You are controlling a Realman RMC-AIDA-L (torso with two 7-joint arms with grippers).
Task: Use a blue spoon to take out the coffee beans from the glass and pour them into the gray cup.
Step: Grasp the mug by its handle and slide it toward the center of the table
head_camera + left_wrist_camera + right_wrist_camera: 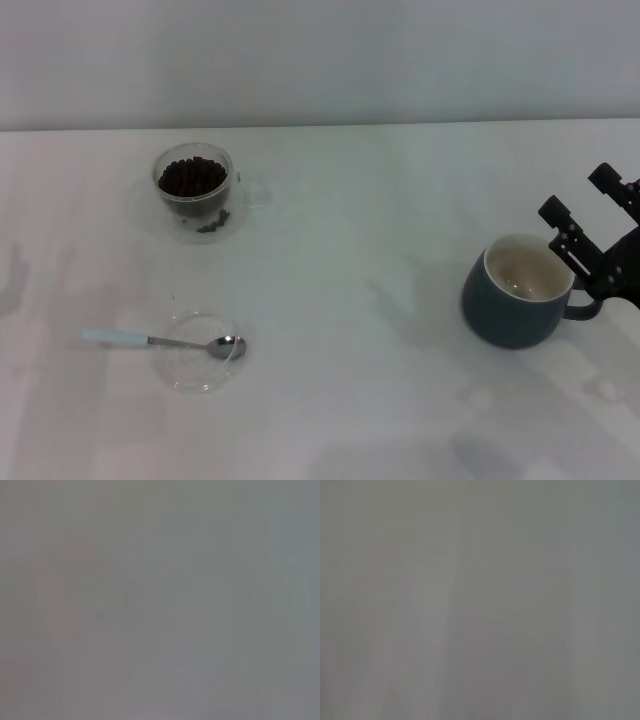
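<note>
The glass (193, 185) stands at the far left of the table, heaped with dark coffee beans (191, 177); a few loose beans (212, 223) show at its near side. The blue spoon (165, 342) lies nearer on the left, its pale handle pointing left and its metal bowl resting over a flat clear dish (200, 354). At the right stands the gray cup (520, 292), its cream inside showing no beans. My right gripper (588, 203) is open just behind and to the right of the cup, by its handle, with nothing between its fingers. The left gripper is out of view. Both wrist views show only blank grey.
The white table (350, 400) runs back to a pale wall. A wide stretch of bare tabletop lies between the glass and the gray cup.
</note>
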